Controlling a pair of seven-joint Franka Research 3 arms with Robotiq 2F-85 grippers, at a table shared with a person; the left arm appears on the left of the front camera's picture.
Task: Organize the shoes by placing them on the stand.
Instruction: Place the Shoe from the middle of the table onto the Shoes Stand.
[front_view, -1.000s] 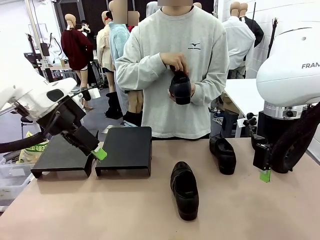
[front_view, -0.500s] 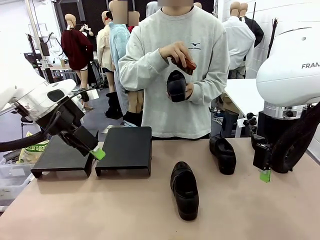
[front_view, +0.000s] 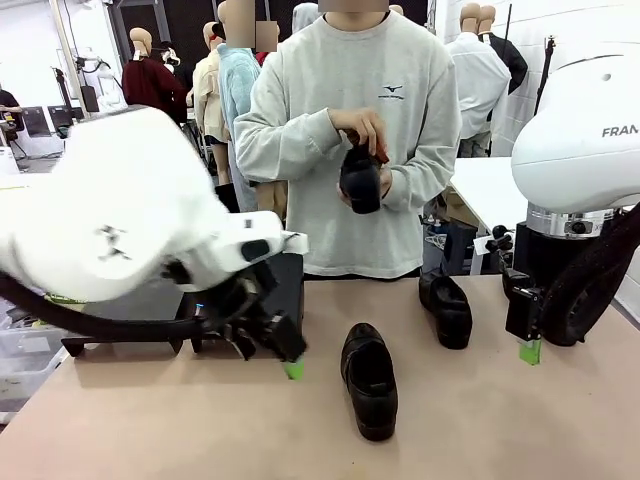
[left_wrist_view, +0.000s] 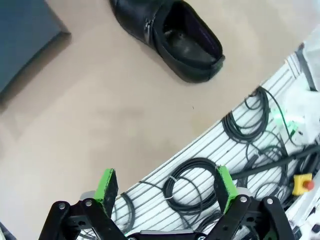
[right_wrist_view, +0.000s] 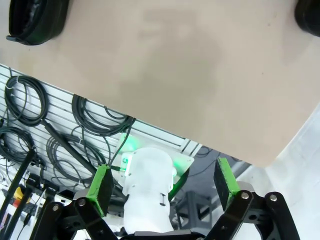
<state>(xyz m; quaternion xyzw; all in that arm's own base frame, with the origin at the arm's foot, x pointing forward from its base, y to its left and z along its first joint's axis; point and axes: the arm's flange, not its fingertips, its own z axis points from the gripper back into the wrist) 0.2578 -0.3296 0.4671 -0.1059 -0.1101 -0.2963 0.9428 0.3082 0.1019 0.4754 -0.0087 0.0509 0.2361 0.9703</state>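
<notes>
One black shoe (front_view: 369, 378) lies at the table's middle, heel toward me; in the left wrist view this shoe (left_wrist_view: 170, 37) is at the top. A second shoe (front_view: 446, 308) lies farther right. The person holds another shoe (front_view: 360, 178) in one hand and a reddish brush in the other at chest height. My left gripper (front_view: 288, 362) hangs well above the table just left of the middle shoe, open and empty (left_wrist_view: 166, 184). The black stand (front_view: 288, 278) is largely hidden behind my left arm. My right gripper (front_view: 529, 345) hovers open at the right, apart from the shoes (right_wrist_view: 162, 182).
The person stands at the far edge, behind the middle of the table. My bulky left arm (front_view: 120, 230) covers the left half of the view. The right wrist view shows the table's near edge (right_wrist_view: 150, 127) and shoes at its top corners (right_wrist_view: 37, 17).
My left arm has swung from above the stand rightward and down to beside the middle shoe. The person has shifted their grip on the held shoe. My right arm has not moved.
</notes>
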